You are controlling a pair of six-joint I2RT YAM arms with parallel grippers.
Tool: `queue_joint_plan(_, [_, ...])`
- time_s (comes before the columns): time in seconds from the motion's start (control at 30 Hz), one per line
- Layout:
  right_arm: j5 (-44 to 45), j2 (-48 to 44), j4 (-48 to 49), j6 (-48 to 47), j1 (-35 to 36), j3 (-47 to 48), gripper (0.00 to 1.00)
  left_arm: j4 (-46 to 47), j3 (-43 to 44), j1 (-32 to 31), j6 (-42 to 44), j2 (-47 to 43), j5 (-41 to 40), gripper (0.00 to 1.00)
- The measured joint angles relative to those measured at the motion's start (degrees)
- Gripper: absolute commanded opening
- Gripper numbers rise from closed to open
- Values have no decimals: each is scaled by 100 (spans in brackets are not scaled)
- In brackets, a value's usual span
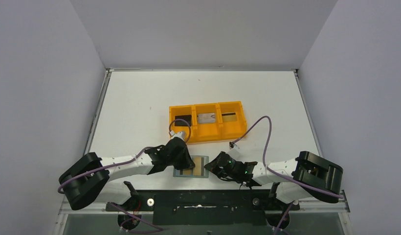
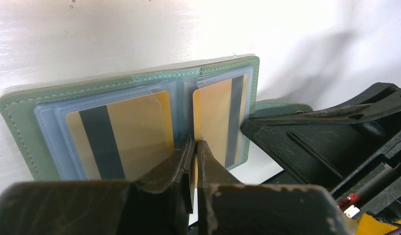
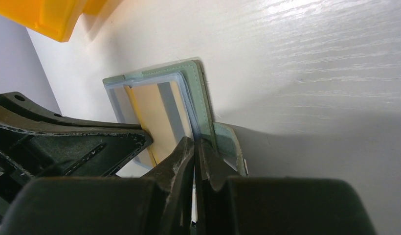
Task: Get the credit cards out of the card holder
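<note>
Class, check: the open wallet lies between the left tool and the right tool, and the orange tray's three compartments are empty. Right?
Not empty: the top view shows a black card, a grey card and a brown card, one each. The open wallet lies between the left tool and the right tool, and the orange tray's three compartments each hold a card.

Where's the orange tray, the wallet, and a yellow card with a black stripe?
orange tray [image 1: 208, 136]: top view, its front wall.
card holder [image 2: 91, 84]: left wrist view, green upper border.
tan card [image 2: 140, 132]: left wrist view, left pocket, beside its dark stripe.
</note>
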Motion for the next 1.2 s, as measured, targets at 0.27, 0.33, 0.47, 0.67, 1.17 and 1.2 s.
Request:
queue_joint_plan(0.27, [2, -4, -17, 4, 0, 9, 0, 17, -109, 133, -4, -238, 125, 0])
queue_joint_plan(0.33, [2, -7, -20, 4, 0, 9, 0, 15, -149, 175, -4, -299, 149, 0])
queue_joint_plan(0.47, [2, -7, -59, 4, 0, 33, 0, -28, -210, 254, 9, -435, 188, 0])
queue_joint_plan(0.67, [2, 2, -175, 4, 0, 116, 0, -90, -267, 354, 42, -612, 247, 0])
queue_joint_plan(1.17, [39, 2, -1493, -468, 0, 809, 7, -221, -275, 474, 186, -721, 420, 0])
queue_joint_plan(1.2, [57, -4, -1657, -538, 0, 885, 9, -223, -275, 474, 188, -721, 426, 0])
